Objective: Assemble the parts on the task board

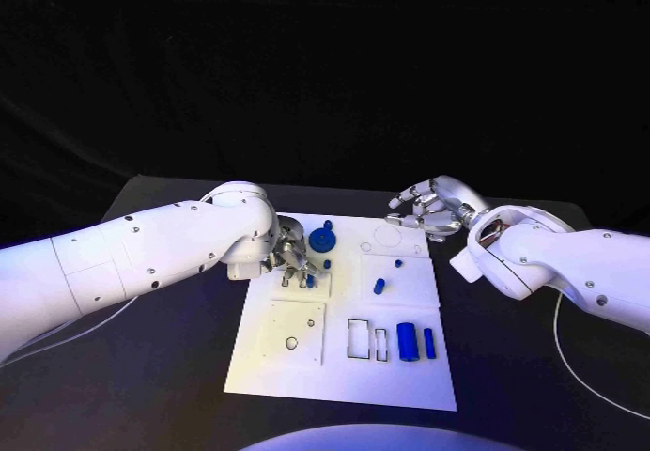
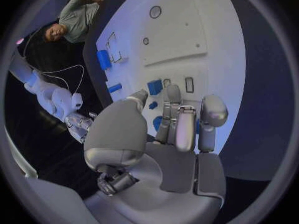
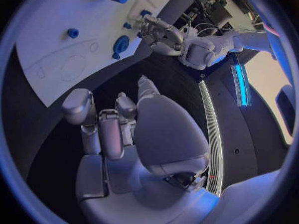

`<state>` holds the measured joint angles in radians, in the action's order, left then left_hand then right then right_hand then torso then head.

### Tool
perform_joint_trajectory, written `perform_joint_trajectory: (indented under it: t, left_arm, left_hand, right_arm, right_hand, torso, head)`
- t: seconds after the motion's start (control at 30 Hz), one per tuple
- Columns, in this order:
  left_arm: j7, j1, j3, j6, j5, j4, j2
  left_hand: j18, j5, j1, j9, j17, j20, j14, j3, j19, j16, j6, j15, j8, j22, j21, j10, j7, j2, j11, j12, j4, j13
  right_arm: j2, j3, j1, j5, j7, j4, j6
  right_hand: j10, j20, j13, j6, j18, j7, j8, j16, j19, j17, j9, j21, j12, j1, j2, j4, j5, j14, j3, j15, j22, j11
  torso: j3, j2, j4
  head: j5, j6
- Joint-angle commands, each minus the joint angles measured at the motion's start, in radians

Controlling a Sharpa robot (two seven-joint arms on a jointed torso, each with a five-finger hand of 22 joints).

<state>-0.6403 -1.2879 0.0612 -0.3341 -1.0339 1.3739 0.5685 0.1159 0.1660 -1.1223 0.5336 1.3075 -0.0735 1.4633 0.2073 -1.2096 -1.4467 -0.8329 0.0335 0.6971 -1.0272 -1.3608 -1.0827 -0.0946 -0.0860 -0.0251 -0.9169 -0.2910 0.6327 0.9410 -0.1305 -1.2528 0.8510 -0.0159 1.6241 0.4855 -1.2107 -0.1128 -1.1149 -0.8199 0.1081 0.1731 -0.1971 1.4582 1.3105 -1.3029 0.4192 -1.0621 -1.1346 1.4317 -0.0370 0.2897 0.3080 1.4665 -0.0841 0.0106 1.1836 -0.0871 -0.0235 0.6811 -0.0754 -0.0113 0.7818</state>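
The white task board (image 1: 291,362) lies mid-table. My left hand (image 1: 291,254) hangs over its far left part, fingers (image 2: 177,119) stretched down toward the plate, nothing plainly held. Blue shows behind those fingers; I cannot tell contact. Beside that hand stands a round blue gear (image 1: 322,241) with a small blue peg (image 1: 328,225) behind it. A small blue piece (image 1: 310,280) lies under the fingertips. My right hand (image 1: 431,214) hovers empty at the board's far right corner, fingers (image 3: 102,129) apart. The right wrist view shows the gear (image 3: 121,44) and my left hand (image 3: 163,34).
A blue cylinder (image 1: 407,340) and a thin blue bar (image 1: 429,343) lie near the board's front right beside an empty rectangular slot (image 1: 359,338). Two small blue pieces (image 1: 380,287) sit mid-board. A round hole (image 1: 293,343) marks the front left panel. Black table surrounds the board.
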Motion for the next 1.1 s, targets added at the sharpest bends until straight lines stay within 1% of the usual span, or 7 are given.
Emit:
perform_joint_trajectory:
  t: [0.03,0.27,0.4,0.6,0.73,1.0,1.1]
  left_arm:
    - [0.01,-0.001,0.0,-0.022,0.01,-0.001,-0.005]
    - [0.012,-0.001,0.0,-0.024,0.013,-0.006,-0.01]
    - [0.013,0.0,0.002,-0.026,0.01,-0.006,-0.013]
    - [0.016,0.0,0.003,-0.02,0.015,-0.007,-0.014]
    - [0.027,0.0,0.003,0.002,0.032,-0.008,-0.013]
    - [0.042,0.0,0.003,0.024,0.074,-0.01,-0.012]
    - [0.042,0.0,0.003,0.032,0.091,-0.01,-0.009]
  left_hand:
    - [-0.008,0.003,-0.007,0.002,0.012,-0.004,0.019,0.006,-0.001,-0.003,0.004,0.002,0.005,-0.001,-0.005,0.006,0.001,0.0,0.002,-0.005,-0.002,0.001]
    - [-0.009,0.004,-0.018,0.005,0.017,-0.004,0.021,0.015,-0.003,-0.007,0.002,0.002,0.006,-0.006,-0.008,0.004,0.002,0.004,0.003,-0.007,-0.002,0.002]
    - [-0.009,0.004,-0.024,0.007,0.021,-0.004,0.023,0.02,-0.005,-0.009,0.001,0.003,0.006,-0.009,-0.01,0.0,0.002,0.006,0.004,-0.012,-0.002,0.008]
    - [-0.009,0.002,-0.058,0.014,0.027,-0.003,0.025,0.065,-0.003,-0.013,0.001,0.005,0.005,-0.011,-0.012,-0.004,0.006,0.023,0.007,-0.02,-0.002,0.015]
    - [-0.01,-0.001,-0.162,0.032,0.039,0.003,0.03,0.185,-0.004,-0.021,0.002,0.012,0.01,-0.021,-0.019,-0.011,0.013,0.016,0.014,-0.03,0.003,0.025]
    - [-0.011,-0.011,-0.256,0.086,0.059,0.008,0.037,0.383,-0.004,-0.033,0.016,0.016,0.044,-0.028,-0.024,-0.035,0.017,-0.025,0.019,-0.042,0.027,0.035]
    - [-0.012,-0.012,-0.255,0.097,0.064,0.008,0.039,0.41,-0.006,-0.037,0.017,0.016,0.051,-0.031,-0.025,-0.045,0.017,-0.032,0.019,-0.05,0.03,0.043]
  right_arm:
    - [-0.002,0.0,0.001,0.003,-0.004,-0.001,-0.01]
    - [-0.004,0.0,0.002,0.003,-0.004,-0.003,-0.011]
    - [-0.004,0.0,0.002,0.012,-0.005,-0.002,-0.009]
    - [-0.003,0.0,0.002,0.02,-0.006,-0.003,-0.008]
    - [-0.004,0.0,0.003,0.019,-0.006,-0.004,-0.006]
    - [-0.006,0.0,0.003,0.016,-0.005,-0.008,-0.005]
    - [-0.007,0.0,0.004,0.015,-0.005,-0.009,-0.006]
  right_hand:
    - [0.005,0.0,0.001,0.004,0.007,-0.002,-0.003,-0.002,-0.009,0.001,0.001,0.005,0.005,-0.009,0.003,0.0,0.003,0.035,-0.003,-0.002,-0.002,0.003]
    - [0.003,0.0,0.001,0.003,0.007,-0.003,-0.006,-0.003,-0.009,0.002,0.002,0.007,0.004,-0.007,0.004,-0.001,0.008,0.035,-0.002,-0.002,-0.002,0.003]
    - [0.004,0.001,0.008,0.007,0.008,-0.004,-0.014,-0.005,-0.01,0.003,0.004,0.014,0.005,-0.001,0.004,0.0,0.04,0.034,0.001,-0.004,-0.006,0.005]
    - [0.005,0.002,0.01,0.007,0.008,-0.004,-0.015,-0.005,-0.01,0.004,0.004,0.014,0.006,-0.001,0.004,0.0,0.042,0.034,0.002,-0.004,-0.006,0.005]
    - [0.007,0.003,0.017,0.011,0.009,-0.005,-0.025,-0.009,-0.01,0.007,0.006,0.022,0.007,0.007,0.004,0.0,0.099,0.033,0.012,-0.005,-0.009,0.006]
    - [0.007,0.003,0.019,0.012,0.009,-0.005,-0.027,-0.009,-0.01,0.006,0.006,0.023,0.007,0.007,0.003,0.0,0.107,0.034,0.014,-0.006,-0.009,0.007]
    - [0.007,0.003,0.019,0.012,0.009,-0.005,-0.027,-0.009,-0.01,0.006,0.006,0.023,0.007,0.007,0.003,0.0,0.107,0.034,0.014,-0.006,-0.009,0.007]
  torso:
    - [0.0004,0.0,-0.0011]
    - [-0.0003,0.0,-0.0002]
    - [0.0002,-0.001,0.0008]
    - [0.0001,0.0,0.0003]
    - [0.0005,0.0,-0.0011]
    - [0.0006,-0.001,-0.0003]
    - [0.0008,-0.001,0.0001]
  head:
    - [-0.001,0.003]
    - [0.001,0.006]
    - [0.003,0.009]
    - [0.0,0.009]
    - [-0.002,0.011]
    - [0.0,0.014]
    - [0.0,0.013]
